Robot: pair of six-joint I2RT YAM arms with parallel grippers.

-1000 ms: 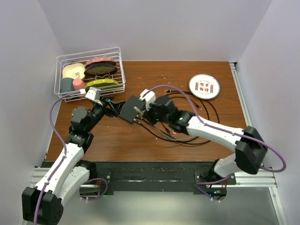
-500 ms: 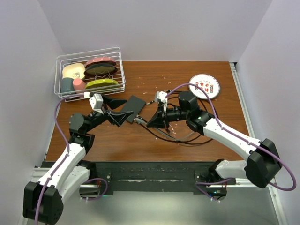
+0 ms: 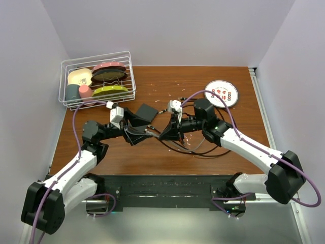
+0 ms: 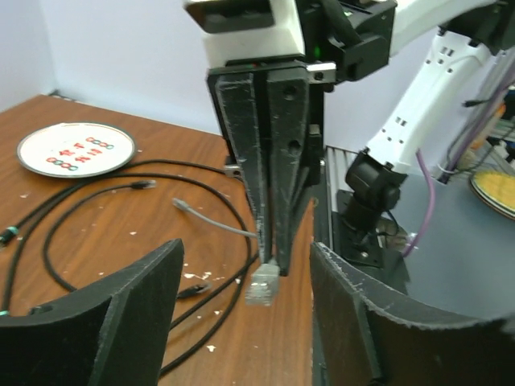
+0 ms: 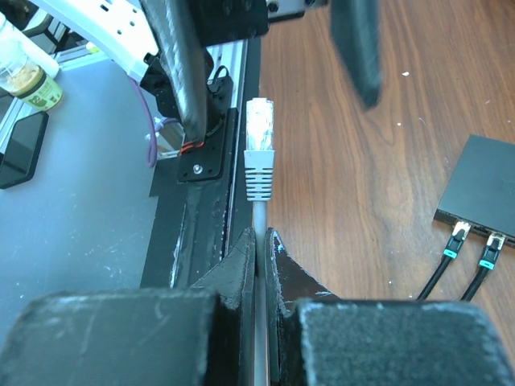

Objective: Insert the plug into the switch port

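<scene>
The clear-tipped pale grey network plug point(image 5: 259, 145) stands with its long axis vertical in the right wrist view. Its tip points at the top of the frame, in line with the fingers. The right pincer point(image 5: 259, 233) is pressed together, pinching the plug by its grey cable point(image 5: 259, 215) just below the boot, so the plug juts straight out past the fingertips.

From above, the plug points left, at frame centre over the brown wooden table point(image 3: 203, 76). Its tip lies between the spread fingers of the left pincer point(image 4: 245, 249).

The small flat matte-black rectangular switch box point(image 3: 147, 112) lies just above, apart from the plug.

Half a second earlier, the left pincer was farther left; it has since closed in on the plug.
</scene>
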